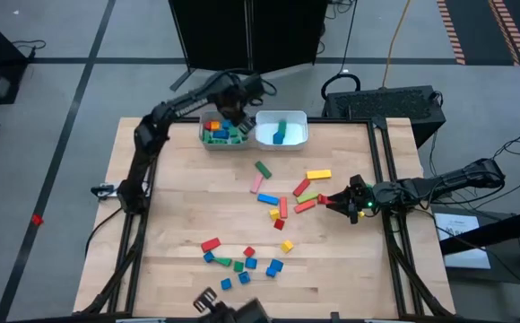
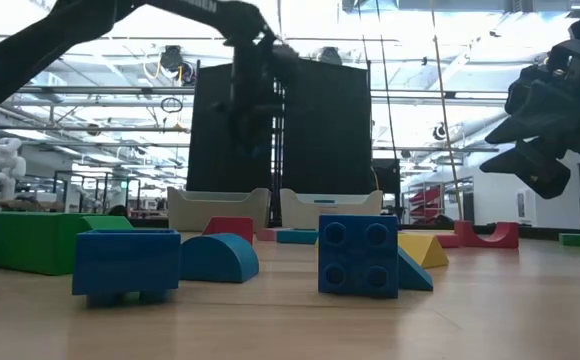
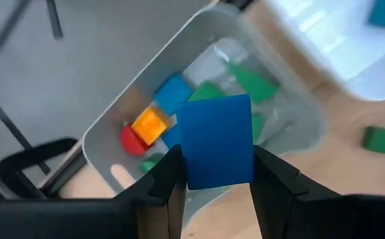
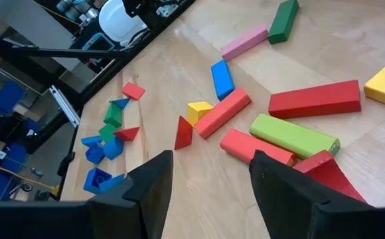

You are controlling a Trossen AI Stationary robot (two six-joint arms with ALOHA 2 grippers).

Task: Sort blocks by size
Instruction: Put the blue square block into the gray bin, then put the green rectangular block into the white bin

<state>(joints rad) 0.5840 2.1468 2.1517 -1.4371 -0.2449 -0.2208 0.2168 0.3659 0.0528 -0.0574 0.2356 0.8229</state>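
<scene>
High view: left fingers at top middle, over left bin, pinched on blue block. Centre above bin first, then let go low. Right fingers spread, empty, middle right beside loose blocks on surface.

I see a flat blue block pinched upright in my left tool, red and green bars scattered just ahead of my right tool.
</scene>
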